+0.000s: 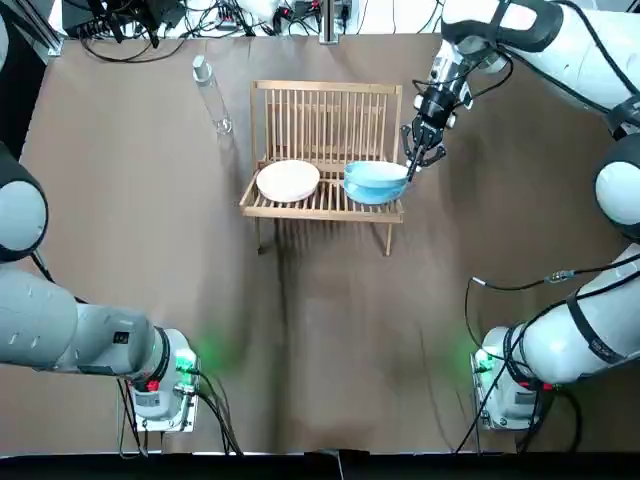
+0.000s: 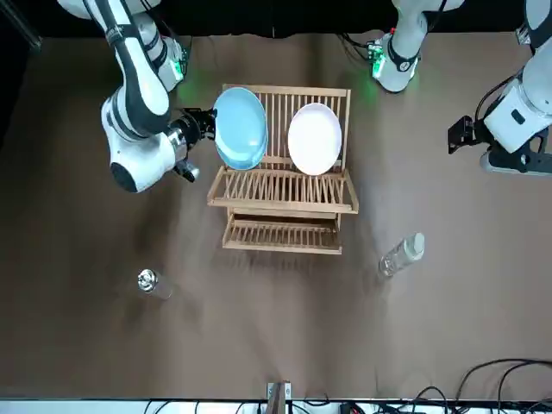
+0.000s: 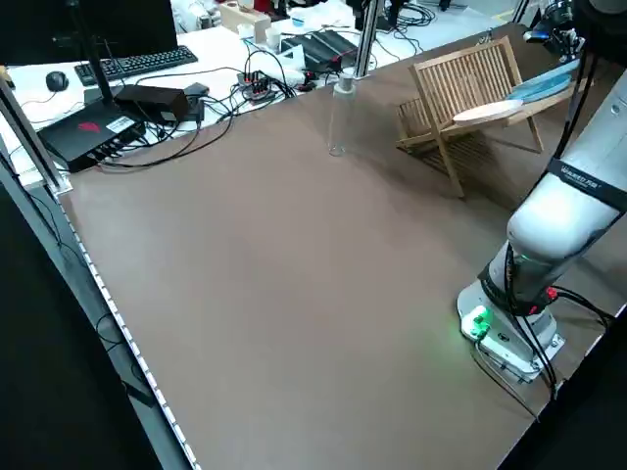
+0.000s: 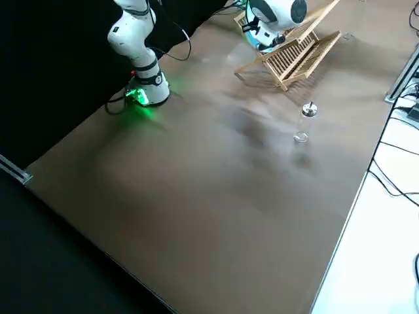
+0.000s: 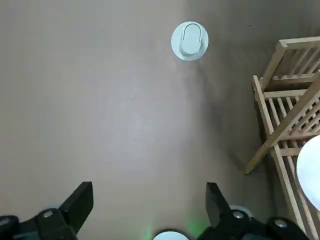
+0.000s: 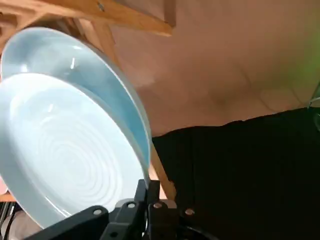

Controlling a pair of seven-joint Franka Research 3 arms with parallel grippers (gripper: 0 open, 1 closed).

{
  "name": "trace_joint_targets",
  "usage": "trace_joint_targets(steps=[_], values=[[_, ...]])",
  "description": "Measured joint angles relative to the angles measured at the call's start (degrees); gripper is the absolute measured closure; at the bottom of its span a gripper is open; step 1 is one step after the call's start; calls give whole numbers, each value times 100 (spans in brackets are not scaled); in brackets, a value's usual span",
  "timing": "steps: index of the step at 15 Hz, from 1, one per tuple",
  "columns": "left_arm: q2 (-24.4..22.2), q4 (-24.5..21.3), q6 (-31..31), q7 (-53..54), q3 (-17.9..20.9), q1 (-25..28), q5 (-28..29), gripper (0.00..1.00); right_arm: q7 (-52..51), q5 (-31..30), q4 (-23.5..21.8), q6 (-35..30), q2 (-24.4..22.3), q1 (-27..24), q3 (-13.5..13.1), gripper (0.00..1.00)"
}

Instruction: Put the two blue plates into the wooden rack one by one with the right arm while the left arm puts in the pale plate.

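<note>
The wooden rack [image 1: 325,115] [image 2: 285,191] stands at the far middle of the table. A pale plate [image 1: 288,180] [image 2: 314,138] leans in its left half. Two blue plates stand one behind the other in its right half, the nearer blue plate [image 6: 60,150] [image 1: 375,180] [image 2: 240,128] in front of the second blue plate [image 6: 95,70]. My right gripper [image 1: 418,155] [image 6: 149,197] is at the plates' right edge, shut on the rim of the nearer one. My left gripper [image 5: 147,210] hangs open and holds nothing, off to the rack's left above bare table.
A clear bottle [image 1: 212,95] [image 2: 401,253] [image 5: 189,40] stands left of the rack. A small clear glass [image 2: 148,282] sits on the far side of the table, past the rack. Cables and equipment lie along the table's far edge.
</note>
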Motion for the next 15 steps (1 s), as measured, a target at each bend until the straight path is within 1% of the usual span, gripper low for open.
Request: trace_joint_targets(steps=[3,5,6,7,8,9,10,11,13,15], values=[[-7,6,12,-10,3,11,0,1,12,2,0,129,131,63,0,97],[-8,9,28,-15,4,11,0,1,12,15,7,134,178,66,-6,93],[-11,12,29,-17,5,11,0,1,13,20,11,134,177,66,-8,92],[-14,15,29,-21,6,11,0,1,13,26,13,134,177,66,-9,87],[-15,16,29,-22,6,9,0,1,13,29,14,132,178,66,-11,86],[-15,16,29,-24,5,7,0,1,13,30,14,129,178,66,-14,79],[-15,16,29,-26,5,7,0,1,13,30,18,126,178,66,-21,77],[-15,17,29,-29,6,9,0,1,13,31,32,112,178,65,-31,76],[-15,27,34,-34,11,11,0,1,5,34,151,-29,177,37,-72,74],[-16,75,48,-35,18,15,0,1,-57,33,412,-204,173,-116,-115,73]])
